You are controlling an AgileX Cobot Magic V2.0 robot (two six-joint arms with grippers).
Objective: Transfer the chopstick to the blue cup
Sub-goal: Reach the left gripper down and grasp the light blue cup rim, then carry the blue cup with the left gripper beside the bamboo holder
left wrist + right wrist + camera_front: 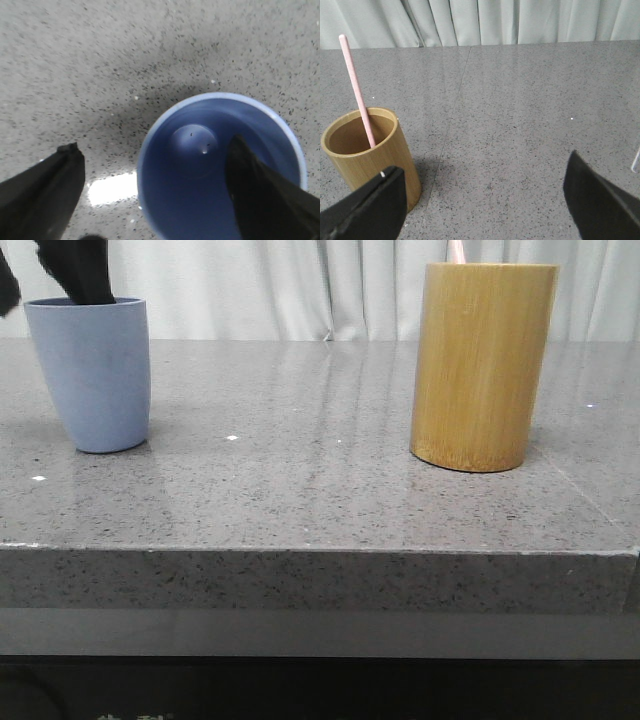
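Left gripper [155, 190] wide open, one finger [260, 195] inside blue cup [190, 170], empty. Right gripper [485, 200] wide open, empty. Chopstick [357, 85] near-upright, leaning in bamboo cylinder [375, 155].

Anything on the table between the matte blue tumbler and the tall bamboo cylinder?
Nothing: in the front view, only bare speckled grey tabletop lies between the blue tumbler and the bamboo cylinder.

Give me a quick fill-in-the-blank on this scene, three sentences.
1. The pink chopstick stands inside the ____ holder.
2. One finger of the left gripper reaches inside the ____ cup.
3. The right gripper is open and holds ____.

Missing words: bamboo; blue; nothing
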